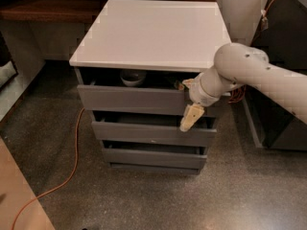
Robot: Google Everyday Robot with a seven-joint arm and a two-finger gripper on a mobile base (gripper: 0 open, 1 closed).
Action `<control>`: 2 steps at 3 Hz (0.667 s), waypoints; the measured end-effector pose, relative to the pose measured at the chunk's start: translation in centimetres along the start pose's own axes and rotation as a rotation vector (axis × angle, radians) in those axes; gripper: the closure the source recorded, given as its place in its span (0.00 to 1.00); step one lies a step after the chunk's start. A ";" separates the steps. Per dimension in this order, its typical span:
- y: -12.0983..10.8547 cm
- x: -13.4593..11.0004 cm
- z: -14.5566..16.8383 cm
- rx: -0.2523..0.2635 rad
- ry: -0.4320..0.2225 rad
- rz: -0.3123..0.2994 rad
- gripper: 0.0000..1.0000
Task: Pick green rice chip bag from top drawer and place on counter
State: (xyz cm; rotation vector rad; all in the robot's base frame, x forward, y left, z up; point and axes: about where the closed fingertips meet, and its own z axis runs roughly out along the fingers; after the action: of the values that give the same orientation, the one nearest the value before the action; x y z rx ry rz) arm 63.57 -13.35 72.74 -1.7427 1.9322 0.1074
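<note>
Grey top drawer point(134, 99) ajar, tan pincer point(187, 123) open and empty, in front of its right end, below white counter point(153, 32).

Three grey drawers point(144, 99), one counter point(153, 32), one bowl point(133, 77), one gripper point(191, 117) (before the drawers).

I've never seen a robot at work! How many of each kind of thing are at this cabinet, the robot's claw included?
Grey drawers: 3 (top drawer, middle drawer, bottom drawer)
White counter: 1
White bowl: 1, inside the top drawer
Gripper: 1, in front of the top drawer's right end
Total: 6
</note>
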 end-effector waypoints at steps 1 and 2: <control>-2.0 0.0 3.2 -0.001 0.010 -0.005 0.00; -3.3 -0.1 5.1 -0.003 0.022 -0.008 0.00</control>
State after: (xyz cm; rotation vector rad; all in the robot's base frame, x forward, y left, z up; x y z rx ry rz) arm 68.35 -11.77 69.33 -1.7609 1.9412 0.0881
